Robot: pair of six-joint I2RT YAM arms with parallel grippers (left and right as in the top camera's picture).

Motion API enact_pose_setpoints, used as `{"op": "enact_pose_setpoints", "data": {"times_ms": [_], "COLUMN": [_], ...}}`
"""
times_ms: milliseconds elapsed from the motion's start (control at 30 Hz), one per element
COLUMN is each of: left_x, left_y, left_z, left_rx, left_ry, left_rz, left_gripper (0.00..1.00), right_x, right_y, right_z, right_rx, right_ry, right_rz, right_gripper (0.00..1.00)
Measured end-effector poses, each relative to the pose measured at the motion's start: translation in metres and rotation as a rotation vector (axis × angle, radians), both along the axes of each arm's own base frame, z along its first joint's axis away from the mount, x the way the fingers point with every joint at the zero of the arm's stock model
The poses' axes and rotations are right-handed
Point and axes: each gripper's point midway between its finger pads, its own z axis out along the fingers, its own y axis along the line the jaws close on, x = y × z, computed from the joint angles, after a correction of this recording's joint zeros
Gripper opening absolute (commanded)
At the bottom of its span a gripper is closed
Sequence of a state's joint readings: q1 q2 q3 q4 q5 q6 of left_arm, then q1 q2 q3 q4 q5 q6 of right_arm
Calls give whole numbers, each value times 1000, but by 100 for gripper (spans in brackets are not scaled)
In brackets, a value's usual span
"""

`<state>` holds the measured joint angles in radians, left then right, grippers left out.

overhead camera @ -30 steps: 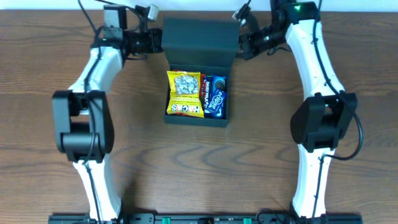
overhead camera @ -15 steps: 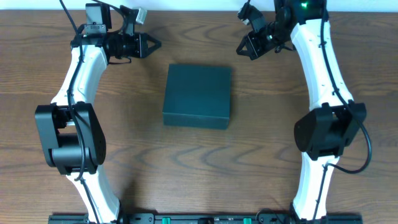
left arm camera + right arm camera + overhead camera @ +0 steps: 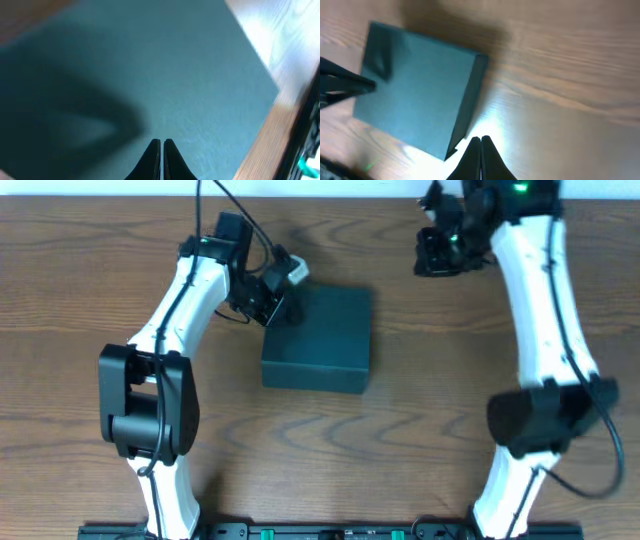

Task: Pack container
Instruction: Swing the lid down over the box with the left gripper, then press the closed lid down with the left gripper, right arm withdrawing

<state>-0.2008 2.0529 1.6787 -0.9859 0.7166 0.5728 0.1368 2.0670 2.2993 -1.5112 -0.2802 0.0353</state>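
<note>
Box (image 3: 318, 338) shut at centre of worktop (image 3: 420, 420); left tool (image 3: 161, 142), tips pressed together, over lid (image 3: 150, 75) at 10 o'clock, probably to press it flat; right tool (image 3: 480, 138), likewise closed and empty, held clear at 1 o'clock.

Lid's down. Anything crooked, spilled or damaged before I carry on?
Only the lid's front flap stands out a little. The container sits flat on the table, lid closed, nothing spilled around it. The left tool is shut over the lid's corner; the right tool is shut, clear of the container.
</note>
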Motion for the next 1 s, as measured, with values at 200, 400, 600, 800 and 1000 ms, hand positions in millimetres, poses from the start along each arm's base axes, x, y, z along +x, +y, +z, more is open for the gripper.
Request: {"op": "enact_pose_setpoints", "data": {"times_ms": [200, 400, 600, 800, 1000], "left_x": [-16, -24, -25, -25, -25], "left_y": [7, -4, -6, -7, -7], "left_z": [-22, -25, -26, -25, -26], "left_rx": [91, 183, 225, 228, 231], "left_ry": [0, -51, -70, -67, -58], "left_rz": [-59, -122, -130, -121, -105], "left_gripper": [6, 6, 6, 6, 6], "right_x": [-45, -71, -121, -175, -209], "right_y": [-20, -21, 1, 52, 102], "right_z": [60, 40, 23, -36, -137], "right_rx": [-80, -130, -104, 165, 308], "right_ry": [-87, 21, -85, -334, -239], "right_rz": [-70, -63, 10, 143, 207], "right_gripper": [2, 2, 2, 2, 2]}}
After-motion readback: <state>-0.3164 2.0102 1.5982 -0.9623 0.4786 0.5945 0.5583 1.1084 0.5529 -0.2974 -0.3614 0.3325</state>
